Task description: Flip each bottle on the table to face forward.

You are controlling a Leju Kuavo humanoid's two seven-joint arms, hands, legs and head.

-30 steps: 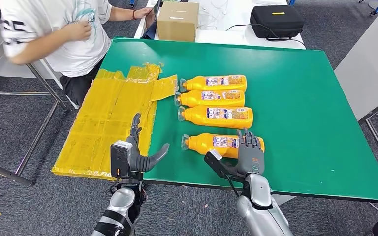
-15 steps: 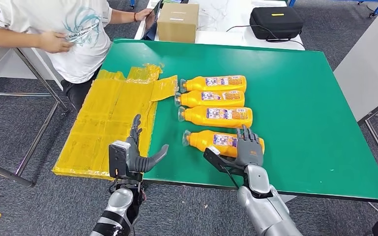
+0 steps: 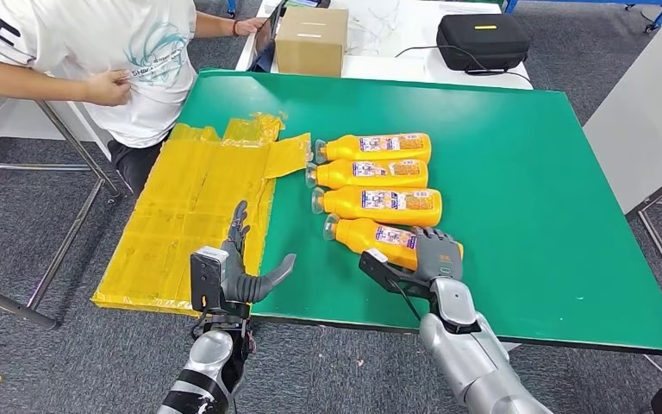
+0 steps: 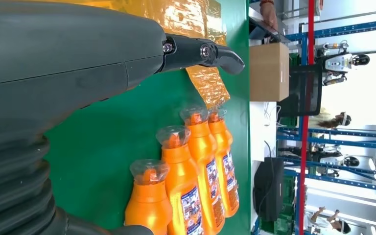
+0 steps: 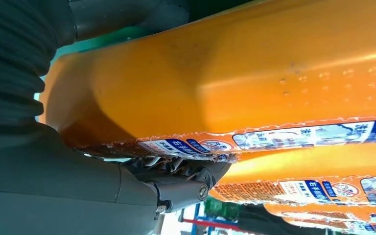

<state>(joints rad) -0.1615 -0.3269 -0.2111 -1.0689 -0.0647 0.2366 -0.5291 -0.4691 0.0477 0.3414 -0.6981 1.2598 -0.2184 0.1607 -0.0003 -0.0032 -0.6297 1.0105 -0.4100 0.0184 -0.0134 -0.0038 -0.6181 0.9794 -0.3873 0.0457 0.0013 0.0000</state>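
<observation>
The left hand [image 3: 240,269] hangs empty with fingers spread at the near edge of the green table [image 3: 526,172]. Three orange bottles [image 3: 371,174] lie in a row mid-table. Beside them, the right hand [image 3: 435,259] grips the nearest bottle [image 3: 377,238], which lies slanted.

Probably a lab: blue shelving racks [image 4: 342,142], grey carpet [image 3: 17,250].

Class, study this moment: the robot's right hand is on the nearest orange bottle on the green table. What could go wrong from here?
1. The right hand holds the nearest bottle at its base end, so the slanted bottle may slip or roll.
2. It lies close to the next bottle; turning it could knock that neat row.
3. The left hand hovers open by the table edge, too far off to steady anything.
</observation>
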